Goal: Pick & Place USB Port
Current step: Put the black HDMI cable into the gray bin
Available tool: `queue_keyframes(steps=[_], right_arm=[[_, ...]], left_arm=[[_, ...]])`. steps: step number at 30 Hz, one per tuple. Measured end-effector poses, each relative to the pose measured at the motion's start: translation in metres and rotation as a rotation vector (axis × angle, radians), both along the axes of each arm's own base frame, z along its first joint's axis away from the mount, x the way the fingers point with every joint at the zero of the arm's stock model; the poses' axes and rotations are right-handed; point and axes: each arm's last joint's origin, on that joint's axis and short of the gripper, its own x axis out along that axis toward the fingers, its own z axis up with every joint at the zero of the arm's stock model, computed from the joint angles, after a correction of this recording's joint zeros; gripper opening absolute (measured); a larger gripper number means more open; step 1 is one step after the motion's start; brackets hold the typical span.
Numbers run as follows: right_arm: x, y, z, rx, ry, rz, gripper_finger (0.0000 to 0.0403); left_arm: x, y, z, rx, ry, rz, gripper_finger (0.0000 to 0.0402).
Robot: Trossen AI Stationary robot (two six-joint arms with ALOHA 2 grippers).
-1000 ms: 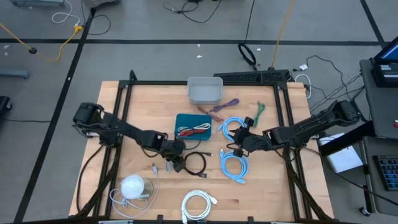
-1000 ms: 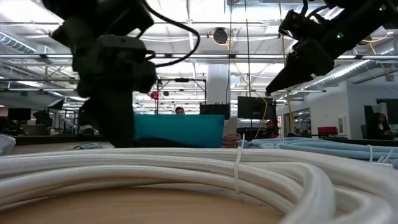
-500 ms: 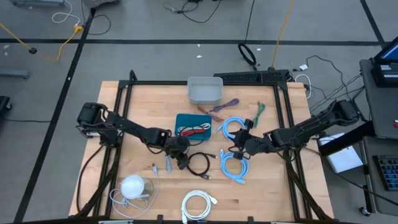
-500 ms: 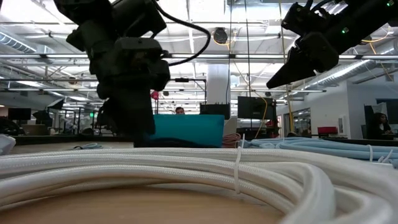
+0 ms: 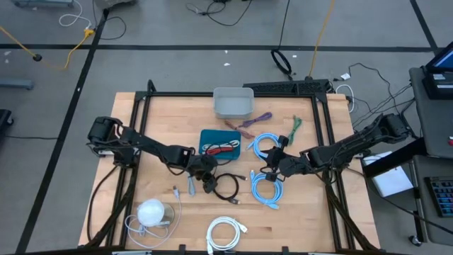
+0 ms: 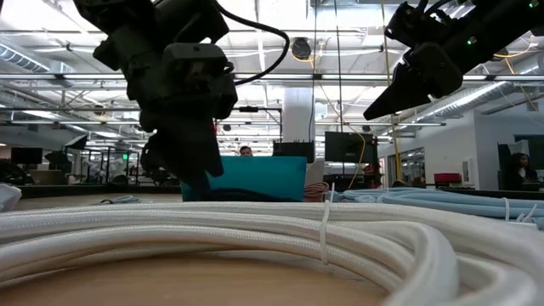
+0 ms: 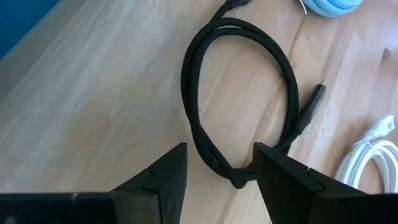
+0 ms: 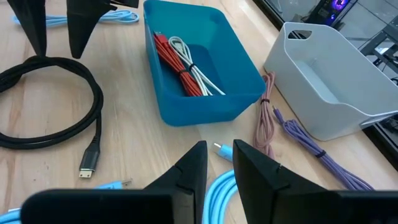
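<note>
A black cable lies coiled in a loop on the wooden table, its plugs free at the ends. My left gripper slants down over the loop's left end. It is open, and in the left wrist view its fingers stand on either side of the loop's bound end without touching it. My right gripper hovers above the light blue cables. A narrow gap shows between its fingers, with nothing in it.
A blue tray holds red and white cables. Behind it stand a grey bin, a purple cable and a green tie. A white coil, a white round object and small grey plugs lie nearer.
My left gripper has shifted a little toward the table's right, closer to the black cable's loop, and is still moving slowly. Its fingers stay apart. The black cable has moved slightly to the right.
</note>
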Motion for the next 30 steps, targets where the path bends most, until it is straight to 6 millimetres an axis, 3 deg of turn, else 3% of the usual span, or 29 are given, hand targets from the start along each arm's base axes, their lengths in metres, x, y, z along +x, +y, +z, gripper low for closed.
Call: queue_keyframes(steps=[6,16,18,22,23,30], right_arm=[[0.000,0.000,0.000,0.000,0.000,0.000,0.0070],[0.000,0.000,0.000,0.000,-0.002,0.000,0.0070],[0.000,0.000,0.000,0.000,-0.003,0.000,0.0070],[0.000,0.000,0.000,0.001,-0.004,0.000,0.0070],[0.000,0.000,0.000,0.001,-0.003,0.000,0.0070],[0.000,0.000,0.000,0.004,-0.003,0.001,0.0070]], left_arm=[[0.001,0.001,-0.002,0.010,0.000,-0.001,0.0187],[0.015,-0.003,-0.023,-0.033,-0.012,-0.031,0.0180],[0.016,-0.003,-0.023,-0.035,-0.005,-0.035,0.0154],[0.014,-0.005,-0.018,-0.032,0.005,-0.073,0.0035],[0.014,-0.006,-0.015,-0.033,-0.001,-0.089,0.0022],[0.021,-0.022,0.025,0.048,-0.066,-0.195,0.0010]])
